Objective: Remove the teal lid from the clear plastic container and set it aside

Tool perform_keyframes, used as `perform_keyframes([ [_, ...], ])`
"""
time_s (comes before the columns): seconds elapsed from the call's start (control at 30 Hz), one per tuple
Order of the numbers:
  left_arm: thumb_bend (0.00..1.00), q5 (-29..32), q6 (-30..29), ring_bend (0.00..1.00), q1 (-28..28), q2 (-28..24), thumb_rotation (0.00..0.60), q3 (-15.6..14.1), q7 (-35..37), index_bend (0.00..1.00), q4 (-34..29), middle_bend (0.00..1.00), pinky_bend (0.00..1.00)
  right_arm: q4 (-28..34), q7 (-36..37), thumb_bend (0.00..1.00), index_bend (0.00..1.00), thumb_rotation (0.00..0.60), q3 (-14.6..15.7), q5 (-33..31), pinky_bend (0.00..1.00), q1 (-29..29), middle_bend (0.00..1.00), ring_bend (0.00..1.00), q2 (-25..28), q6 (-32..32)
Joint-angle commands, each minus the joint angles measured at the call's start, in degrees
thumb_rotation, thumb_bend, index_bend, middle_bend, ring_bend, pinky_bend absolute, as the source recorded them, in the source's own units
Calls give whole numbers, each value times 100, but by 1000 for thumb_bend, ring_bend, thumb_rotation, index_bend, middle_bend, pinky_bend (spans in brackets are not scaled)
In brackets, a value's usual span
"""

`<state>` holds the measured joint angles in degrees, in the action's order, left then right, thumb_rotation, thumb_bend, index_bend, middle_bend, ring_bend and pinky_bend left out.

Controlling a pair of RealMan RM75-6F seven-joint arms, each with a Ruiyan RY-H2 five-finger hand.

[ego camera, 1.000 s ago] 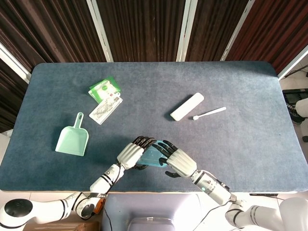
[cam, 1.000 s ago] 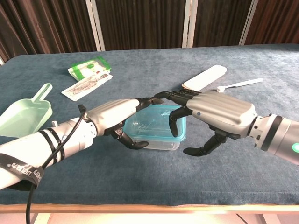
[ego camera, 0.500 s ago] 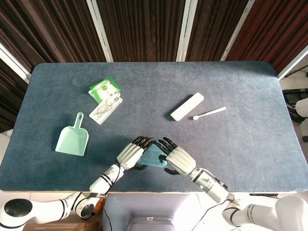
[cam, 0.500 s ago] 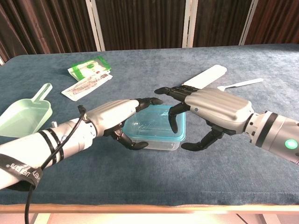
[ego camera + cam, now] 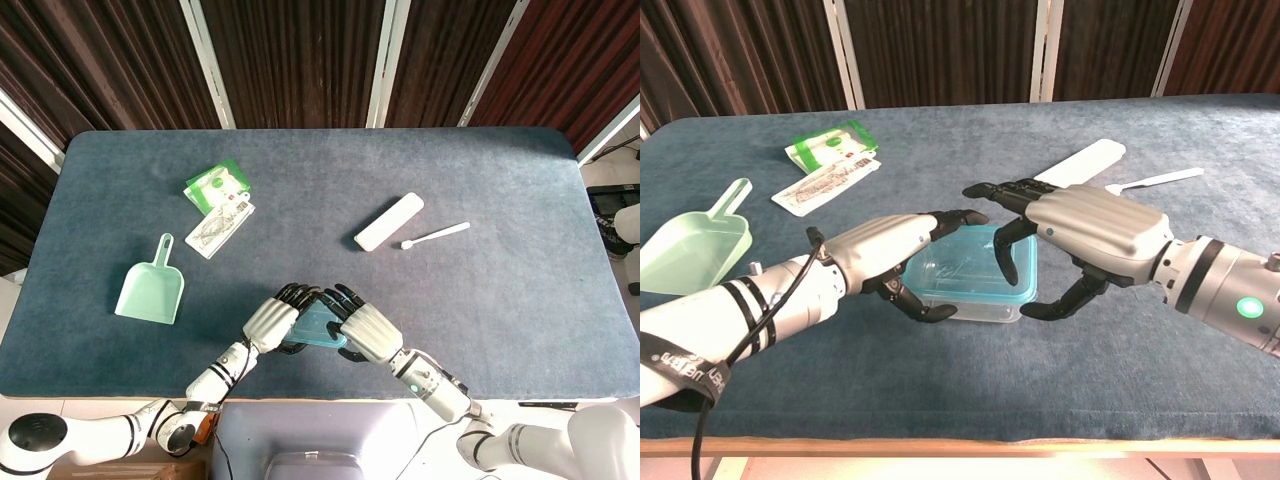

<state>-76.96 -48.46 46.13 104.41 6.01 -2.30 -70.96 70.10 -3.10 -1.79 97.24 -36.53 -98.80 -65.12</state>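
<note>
The clear plastic container (image 5: 970,300) with its teal lid (image 5: 970,262) on top stands near the table's front edge; the head view shows only a strip of the lid (image 5: 320,325) between my hands. My left hand (image 5: 880,252) (image 5: 270,318) clasps the container's left end, fingers over the far edge and thumb against the near left corner. My right hand (image 5: 1090,228) (image 5: 365,330) arches over the right end with fingers spread. One finger bends down onto the lid, and the thumb sits just off the near right corner. No firm hold shows there.
A pale green scoop (image 5: 150,290) lies at the left. Green packets (image 5: 217,186) and a white sachet (image 5: 220,228) lie behind it. A flat white case (image 5: 389,221) and a white toothbrush (image 5: 435,235) lie behind the right hand. The table's front edge (image 5: 960,440) is close.
My right hand has slid left over the lid's right end, bringing its thumb closer to the near right corner. The left hand and the container have stayed put.
</note>
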Motion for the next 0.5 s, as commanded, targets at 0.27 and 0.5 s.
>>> perform_keyframes([
  [0.27,274,-36,0,475,-13,-27,600,-31,21,0,-24,633,671,69,-151,400,688,600,-37,-154,0,-41,96,0,-14,62],
  [0.5,274,-56,22,479,-11,1,600,-58,13,0,31,638,677,168,-213,410,688,600,-73,-245,0,-56,96,0,31,62],
])
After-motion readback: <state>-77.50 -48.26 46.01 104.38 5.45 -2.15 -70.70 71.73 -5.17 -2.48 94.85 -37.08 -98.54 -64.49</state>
